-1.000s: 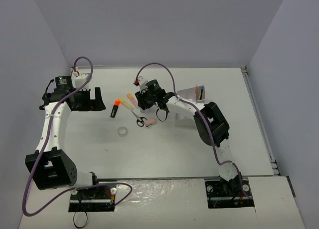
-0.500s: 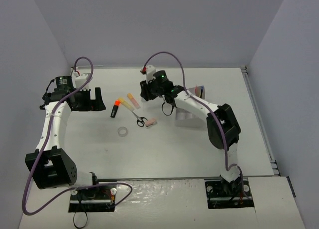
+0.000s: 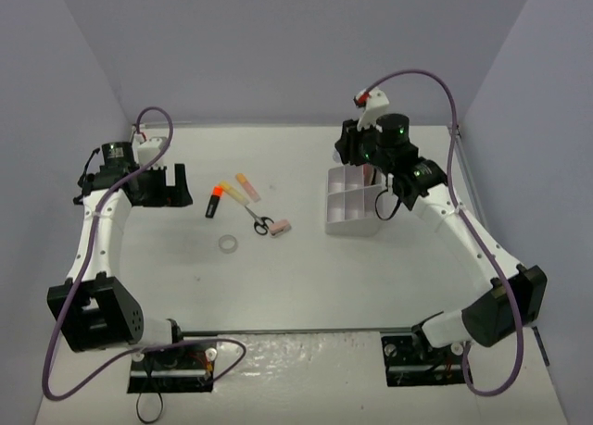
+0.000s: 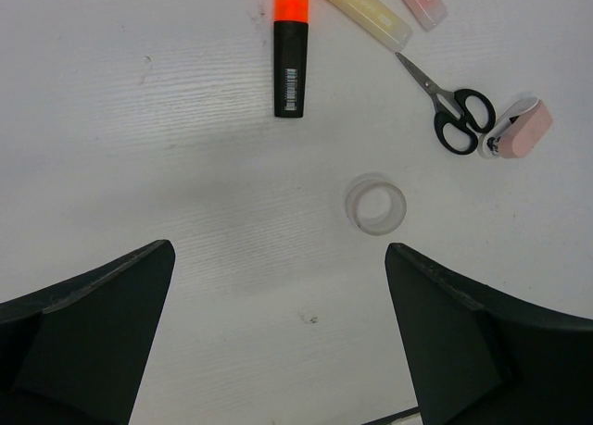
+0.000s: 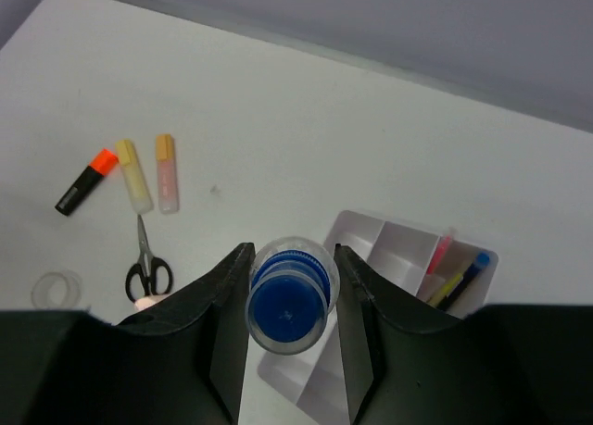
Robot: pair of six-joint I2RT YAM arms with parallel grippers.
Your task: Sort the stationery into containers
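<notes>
From above, your right end effector (image 3: 369, 155) hangs over the far side of the white tray (image 3: 350, 223). The left end effector (image 3: 176, 186) sits near the orange highlighter (image 3: 214, 201), scissors (image 3: 260, 222), eraser (image 3: 281, 228) and tape ring (image 3: 227, 244), all lying on the worktop (image 3: 306, 277).

In the left wrist view, its fingers are spread wide and hold nothing, above the tape ring.

In the right wrist view, the fingers are clamped on the blue-capped bottle (image 5: 287, 300), with the tray below. If you release from this height, it may strike a divider, bounce out, or land among the pens (image 5: 454, 269).
</notes>
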